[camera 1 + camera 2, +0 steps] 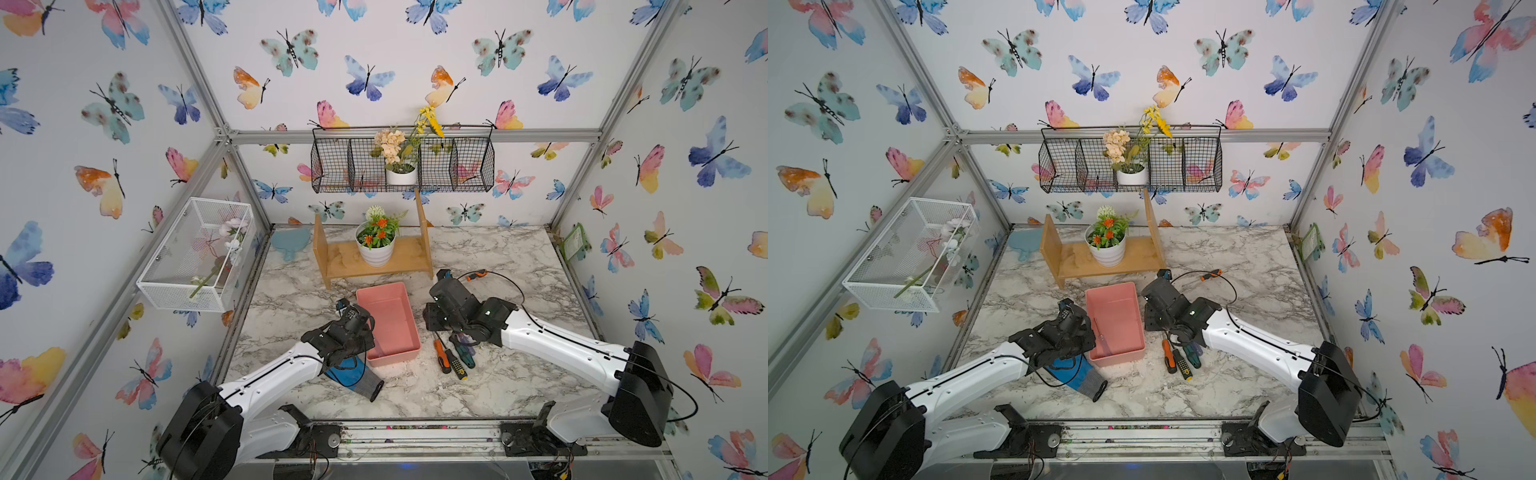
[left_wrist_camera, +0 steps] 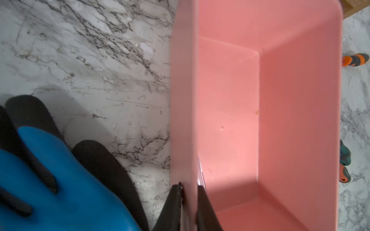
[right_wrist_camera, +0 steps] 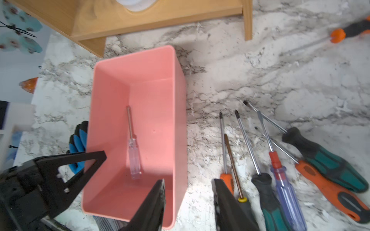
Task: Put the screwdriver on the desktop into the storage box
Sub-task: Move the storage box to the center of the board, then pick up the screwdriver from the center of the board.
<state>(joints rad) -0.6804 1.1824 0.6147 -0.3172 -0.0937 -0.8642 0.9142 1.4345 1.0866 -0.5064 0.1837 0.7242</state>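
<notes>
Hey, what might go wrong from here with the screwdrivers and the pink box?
1. The left gripper is clamped on a wall of the storage box. If that arm moves, it may drag or tip the box and shift the clear screwdriver inside.
2. The loose screwdrivers on the desktop lie bunched and crossed, so the open right gripper may catch two or knock the ones beside its target.

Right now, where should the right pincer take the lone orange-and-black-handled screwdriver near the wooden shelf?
By the handle of the lone orange-and-black-handled screwdriver, from above, jaws across it. It lies flat and by itself on the white marble desktop, and the handle is its thickest part.
</notes>
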